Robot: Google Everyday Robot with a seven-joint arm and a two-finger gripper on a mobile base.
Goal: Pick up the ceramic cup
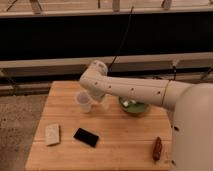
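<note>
The gripper (96, 98), jaws apart, hangs just beside the ceramic cup (83, 102). The arm (137, 91) partly hides 1 green bowl (135, 107); 1 black phone (86, 137) lies near.

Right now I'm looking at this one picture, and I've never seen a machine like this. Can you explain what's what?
It is a mobile robot with one white arm, seen by a single camera looking down on a wooden table. The arm reaches across to a small whitish ceramic cup. Its gripper is right beside the cup, open and holding nothing. Also on the table are a green bowl, a black phone, a pale block and a brown oblong thing.
</note>
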